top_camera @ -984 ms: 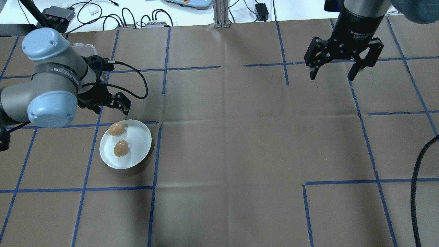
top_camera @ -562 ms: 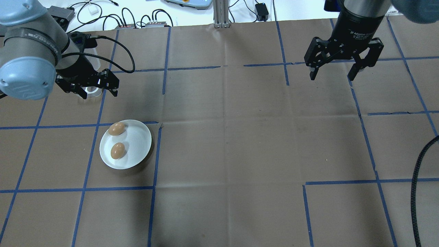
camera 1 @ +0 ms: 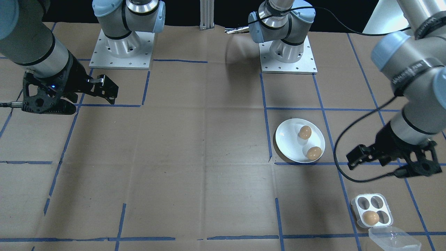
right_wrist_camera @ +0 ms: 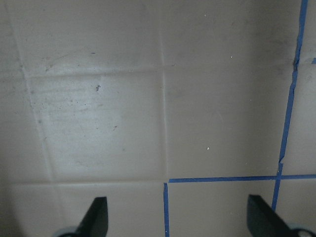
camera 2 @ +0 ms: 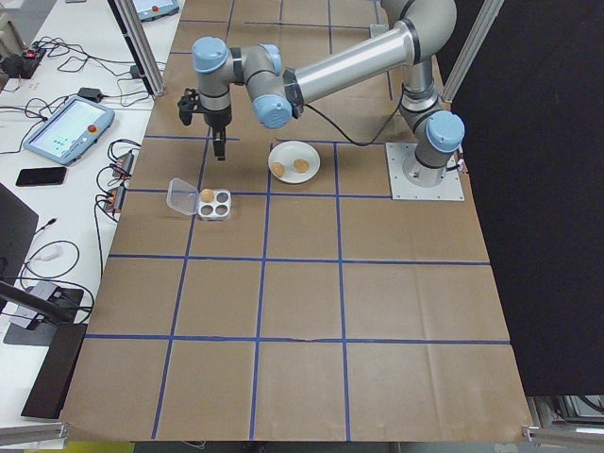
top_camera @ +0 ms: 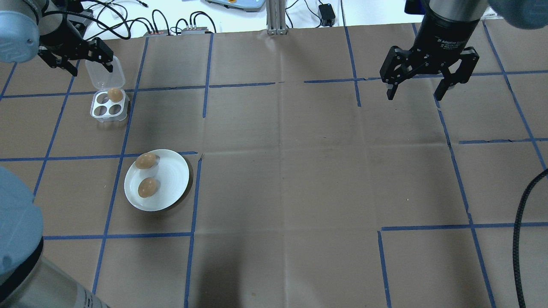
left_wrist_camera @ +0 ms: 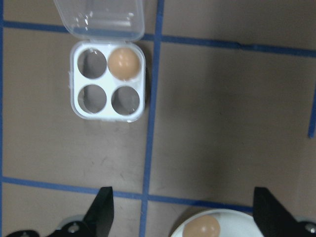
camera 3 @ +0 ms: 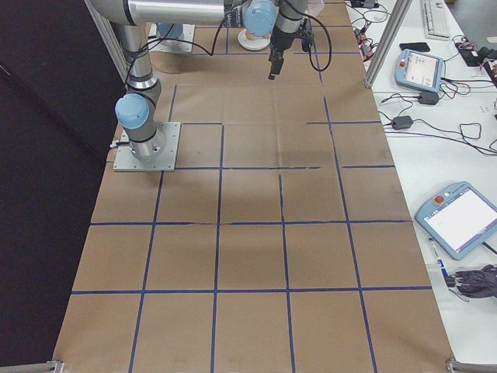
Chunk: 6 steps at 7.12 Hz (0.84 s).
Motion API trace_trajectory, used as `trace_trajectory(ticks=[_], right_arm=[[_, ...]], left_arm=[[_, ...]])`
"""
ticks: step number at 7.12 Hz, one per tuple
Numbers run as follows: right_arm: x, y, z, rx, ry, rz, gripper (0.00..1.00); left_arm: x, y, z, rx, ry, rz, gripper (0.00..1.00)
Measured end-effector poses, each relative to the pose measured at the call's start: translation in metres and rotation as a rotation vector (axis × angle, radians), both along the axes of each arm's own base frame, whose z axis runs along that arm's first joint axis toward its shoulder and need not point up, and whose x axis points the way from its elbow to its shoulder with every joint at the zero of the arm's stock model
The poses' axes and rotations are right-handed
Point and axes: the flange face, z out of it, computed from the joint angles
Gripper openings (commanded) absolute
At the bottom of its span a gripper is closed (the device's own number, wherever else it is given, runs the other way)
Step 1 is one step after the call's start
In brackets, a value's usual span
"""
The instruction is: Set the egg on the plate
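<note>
**Two eggs down, one waiting in the tray**

Swinging away from the plate (top_camera: 156,180), the left gripper (top_camera: 75,55) is now hanging over the far side of the egg tray (top_camera: 109,105), where a second ago it was hovering right beside the plate's rim. Its jaws are standing wide apart and carrying nothing. The nearer of the two eggs on the plate (top_camera: 147,188) is also lying a touch differently than it was a second back.

Two brown eggs are resting on the white plate, the other one (top_camera: 145,160) up against the rim. One last egg (top_camera: 114,94) is sitting in the tray's corner hole next to the flipped-open clear lid (top_camera: 104,72); the other three holes are showing empty. So I'd judge the job well along, with that last egg left to fetch.

Over on the other side, the right gripper (top_camera: 430,77) is idling above bare bench (top_camera: 299,171), jaws spread open, nothing between them.

Hard to make out: the wrist view is cutting the plate off at its bottom edge, showing just one egg, and the right side camera is giving only a small, far-off glimpse of the plate.
</note>
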Motion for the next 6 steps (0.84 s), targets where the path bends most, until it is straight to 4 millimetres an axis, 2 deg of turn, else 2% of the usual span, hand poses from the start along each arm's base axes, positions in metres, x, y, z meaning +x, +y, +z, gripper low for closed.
trace_trajectory(ticks=[1, 2, 3, 5, 6], right_arm=[[0.000, 0.000, 0.000, 0.000, 0.000, 0.000, 1.00], [0.000, 0.000, 0.000, 0.000, -0.001, 0.000, 1.00], [0.000, 0.000, 0.000, 0.000, -0.001, 0.000, 1.00], [0.000, 0.000, 0.000, 0.000, -0.001, 0.000, 1.00], [0.000, 0.000, 0.000, 0.000, -0.001, 0.000, 1.00]], left_arm=[[0.018, -0.035, -0.018, -0.004, -0.008, -0.030, 0.99], [0.029, -0.059, -0.044, 0.007, -0.007, -0.048, 0.99], [0.032, -0.068, -0.071, 0.034, 0.002, -0.057, 0.99], [0.027, -0.057, -0.119, 0.099, 0.020, -0.074, 0.99], [0.027, -0.049, -0.134, 0.116, 0.001, -0.088, 0.99]])
